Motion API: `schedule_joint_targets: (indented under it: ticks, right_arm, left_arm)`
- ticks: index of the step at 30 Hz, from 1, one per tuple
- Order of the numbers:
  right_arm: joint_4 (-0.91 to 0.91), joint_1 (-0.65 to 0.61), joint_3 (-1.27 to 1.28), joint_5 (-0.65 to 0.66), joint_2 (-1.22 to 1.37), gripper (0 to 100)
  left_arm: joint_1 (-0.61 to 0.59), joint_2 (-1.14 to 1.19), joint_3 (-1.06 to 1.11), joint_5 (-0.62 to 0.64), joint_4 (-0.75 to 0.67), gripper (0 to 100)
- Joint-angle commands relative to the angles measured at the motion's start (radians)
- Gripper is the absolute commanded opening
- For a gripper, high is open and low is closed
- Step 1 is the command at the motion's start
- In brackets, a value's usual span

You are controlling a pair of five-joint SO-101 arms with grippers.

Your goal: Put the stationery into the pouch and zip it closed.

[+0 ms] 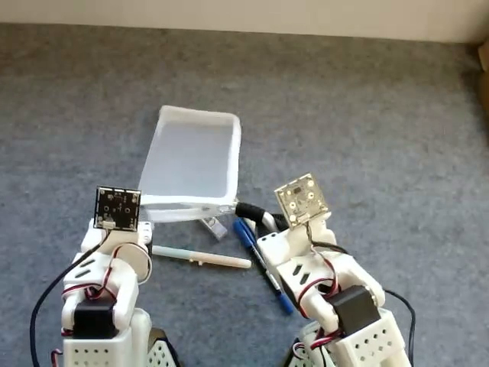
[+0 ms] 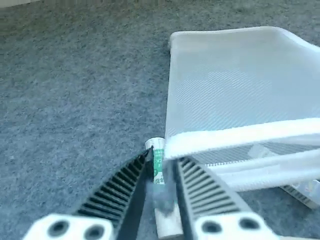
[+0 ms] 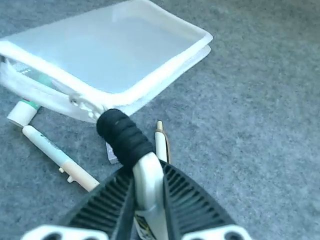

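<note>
The left arm [image 1: 107,283] stands at the near left edge of the grey carpet [image 1: 367,122]. The left arm's jaws are drawn in to a narrow gap and seem to pinch the near left corner of the pouch, just above a white stick with a green label [image 2: 158,157]. The translucent white zip pouch lies flat at the middle of the carpet. Its mouth faces the arms and the zip band gapes open.

A white marker [image 1: 202,258] lies crosswise just in front of the mouth, beside a small pale piece [image 1: 215,228] too small to identify. A blue pen [image 1: 246,238] lies next, partly under the right arm [image 1: 328,290]. The right arm's jaws are clamped on the barrel of a pen with a black rubber grip [image 3: 124,135], its tip near the pouch's near right corner.

The pouch looks thin, soft and light. It would likely slide or buckle if pushed, so the stiffer zip band or the pull is the safer hold. The pens are light, stiff and smooth, and they may twist in the jaws, so mid-barrel or the rubber grip suits best.
</note>
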Motion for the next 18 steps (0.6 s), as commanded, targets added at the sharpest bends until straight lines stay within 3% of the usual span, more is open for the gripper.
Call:
schedule_joint_targets:
  ticks: [1, 8, 18]
  right_arm:
    - [0.051, -0.015, -0.116, 0.015, -0.024, 0.6]
    - [0.173, -0.119, -0.200, 0.066, -0.024, 0.6]
    - [0.311, -0.130, -0.334, 0.078, -0.024, 0.6]
  left_arm:
    - [-0.015, -0.007, 0.025, 0.094, -0.094, 21]
    - [-0.013, -0.005, 0.042, 0.141, -0.124, 25]
    - [-0.007, -0.005, 0.042, 0.086, -0.124, 25]
